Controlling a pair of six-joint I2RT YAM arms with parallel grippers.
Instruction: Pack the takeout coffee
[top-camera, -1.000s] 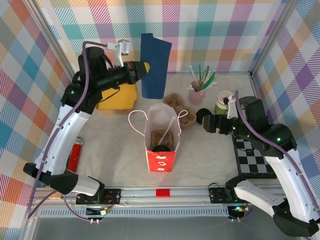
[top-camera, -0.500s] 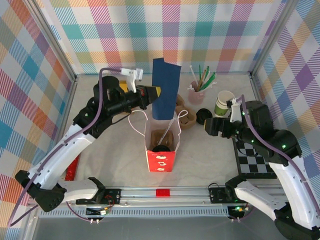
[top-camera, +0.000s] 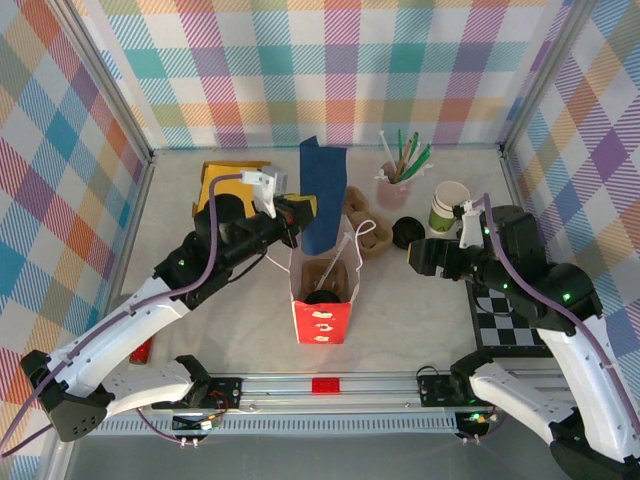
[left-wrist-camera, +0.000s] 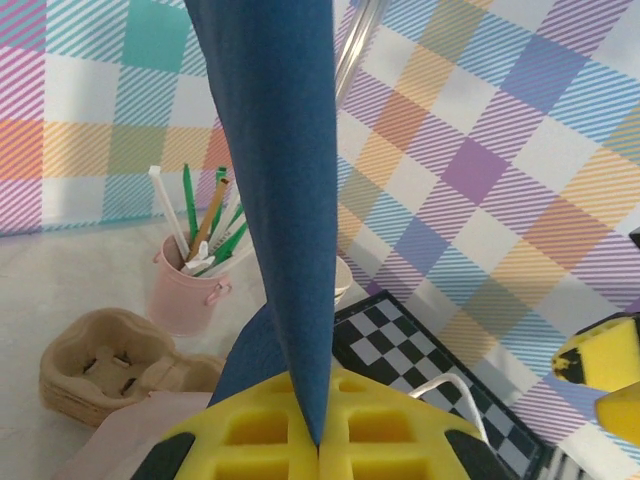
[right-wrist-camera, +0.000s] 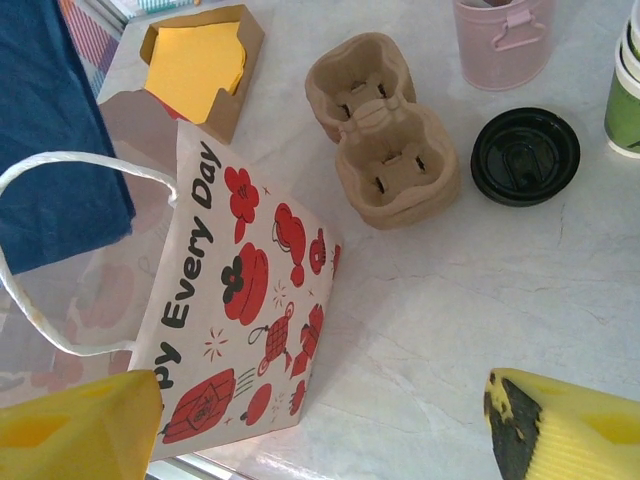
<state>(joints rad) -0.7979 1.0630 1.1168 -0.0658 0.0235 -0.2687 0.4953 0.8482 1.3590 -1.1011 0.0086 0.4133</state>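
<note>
The takeout coffee (top-camera: 322, 297) stands inside the open red-and-white paper bag (top-camera: 322, 322), where I see just its black lid from above, next to a white straw. My left gripper (top-camera: 304, 212) is shut on a dark blue paper sheet (top-camera: 323, 192) that stands upright just behind the bag's mouth. In the left wrist view the blue sheet (left-wrist-camera: 285, 200) rises from between the closed yellow pads of that gripper (left-wrist-camera: 318, 445). My right gripper (top-camera: 420, 255) hangs open to the right of the bag (right-wrist-camera: 245, 300), and nothing lies between the fingers of this gripper (right-wrist-camera: 320, 430).
A lidless cup stack (top-camera: 448, 205), a loose black lid (right-wrist-camera: 525, 155), a pink cup of stirrers (top-camera: 393, 186) and cardboard cup carriers (right-wrist-camera: 385, 140) sit behind the bag. A box of yellow napkins (top-camera: 226, 181) is back left. A checkered board (top-camera: 508, 325) lies at right.
My left arm has swung from the back left toward the centre, carrying the blue sheet to just behind the bag's mouth. The right gripper has barely moved.
</note>
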